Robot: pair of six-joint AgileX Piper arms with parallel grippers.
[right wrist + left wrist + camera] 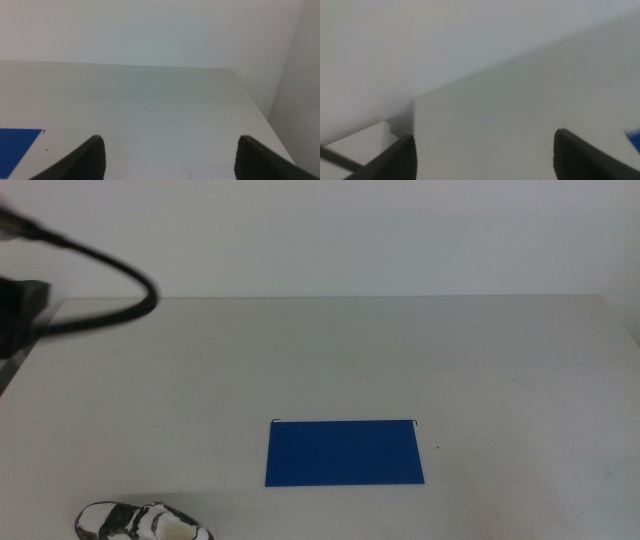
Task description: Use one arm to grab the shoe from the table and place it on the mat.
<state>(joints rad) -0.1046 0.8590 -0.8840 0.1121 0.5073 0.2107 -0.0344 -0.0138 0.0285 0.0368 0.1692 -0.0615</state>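
Both end effectors, left (482, 150) and right (170, 155), gape released; shoe (140, 522) lies off mat (344, 452).

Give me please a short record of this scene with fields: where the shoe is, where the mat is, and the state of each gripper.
shoe: white and black sneaker at the table's near left edge, partly cut off by the picture, apart from the mat
mat: blue sheet flat on the table, nothing on it
left gripper: open, holds nothing, over bare table
right gripper: open, holds nothing, waits over bare table
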